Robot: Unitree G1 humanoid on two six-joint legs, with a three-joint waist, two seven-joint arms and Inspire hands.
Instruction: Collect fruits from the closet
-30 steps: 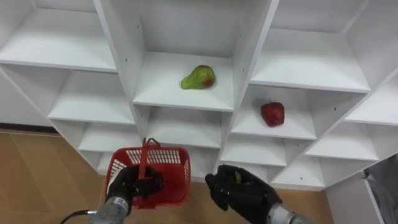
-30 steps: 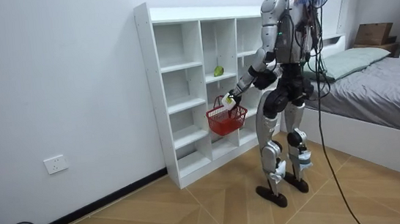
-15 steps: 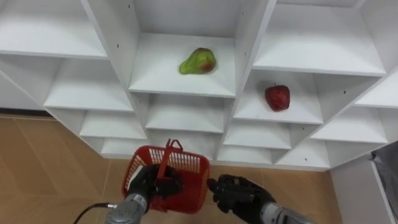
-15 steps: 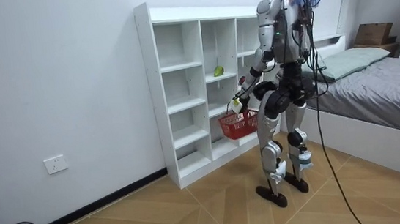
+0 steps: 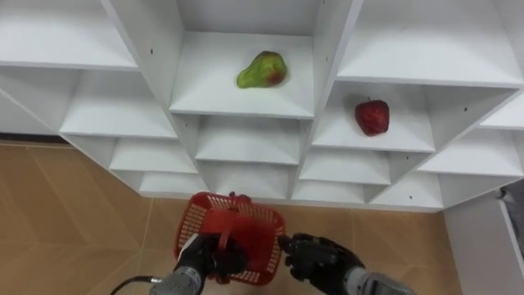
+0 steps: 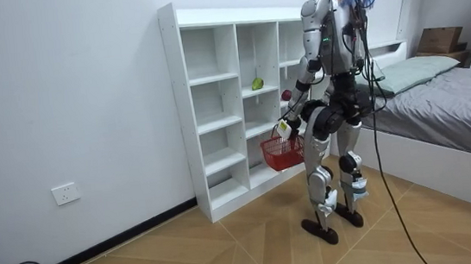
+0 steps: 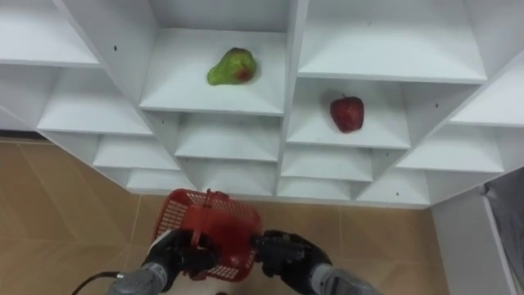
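1. The robot stands upright on the wood floor (image 6: pixel 229 245), facing the white closet (image 6: pixel 216 108). The bed (image 6: pixel 458 102) lies to its right, toward the room view's right.
2. The left hand (image 5: pixel 209 256) sits at about 6 o'clock in the eye views, its fingers clamped round the handle of the red basket (image 5: pixel 266 242).
3. The basket hangs over the floor just in front of the closet's lowest shelves. Its far rim points to 12 o'clock and stays apart from the shelf edges.
4. The right hand (image 5: pixel 315 258) is at the basket's 3 o'clock, just beside its right wall. Its fingers are together; whether it touches the mesh cannot be told.
5. The pear (image 5: pixel 262 70) lies on its side on a shelf in the middle column, at 12 o'clock from the basket. It sits back from the board's front edge, with free board between it and each upright.
6. The apple (image 5: pixel 372 116) stands upright in the next column to the right, one shelf-step lower, at about 1 o'clock from the basket. It sits near the middle of its board, apart from both uprights and the front edge.
7. Open floor runs toward 9 o'clock from the basket. In the room view it stretches to the left along the wall with a socket (image 6: pixel 65 193).
8. On the room view's right, the bed's edge is near the robot's right side.
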